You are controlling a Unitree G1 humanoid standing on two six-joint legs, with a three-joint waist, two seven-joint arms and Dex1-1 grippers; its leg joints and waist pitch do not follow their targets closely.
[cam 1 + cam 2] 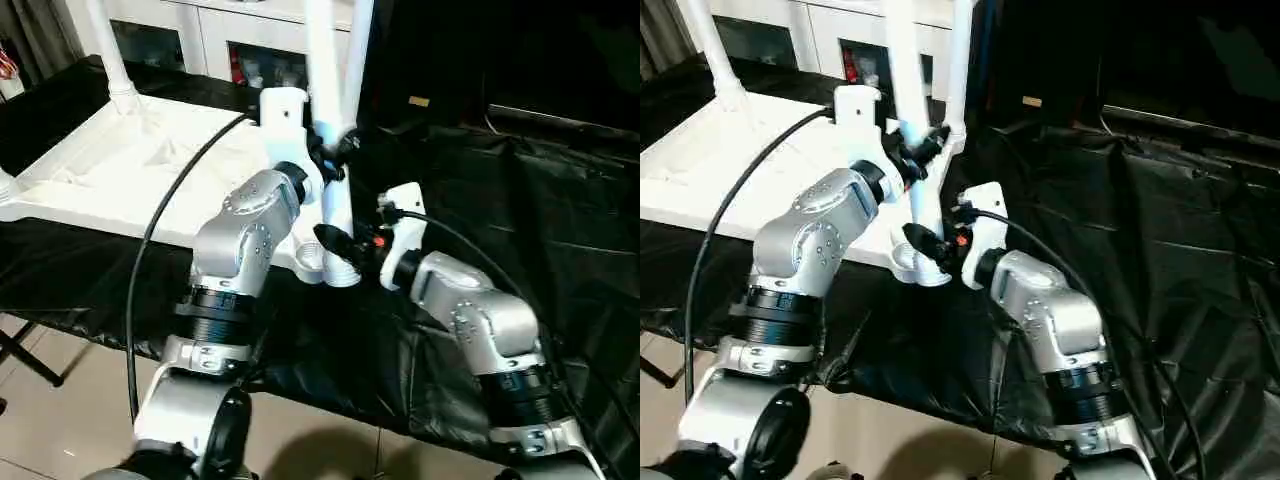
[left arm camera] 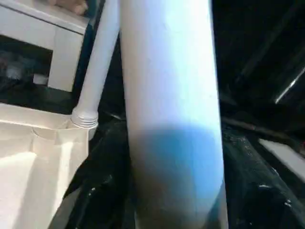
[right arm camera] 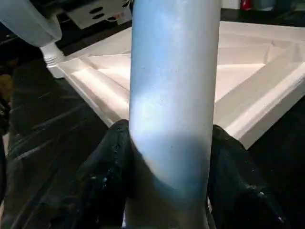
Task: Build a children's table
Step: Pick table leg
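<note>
The top (image 1: 90, 180) lies underside up on the black-draped counter (image 1: 560, 230), at my left. Two legs already stand in its far corners: one at far left (image 1: 108, 50), one at far right (image 1: 355, 60).

My left tool (image 1: 325, 155) grasps the third leg (image 1: 325, 90) partway up its shaft, fingers clenched on both sides. The leg's long axis runs near upright, leaning slightly off vertical.

My right tool (image 1: 345, 250) grasps the same leg low down, just above its threaded end; both black fingers (image 3: 107, 167) press against the shaft. That end sits at the near right corner socket (image 1: 312, 262), just off to its right; it is not seated.

Judgement: the coming move turns on aligning the leg's axis with the socket. The right tool is nearer the socket and steers the tip; the left tool sets the tilt.
</note>
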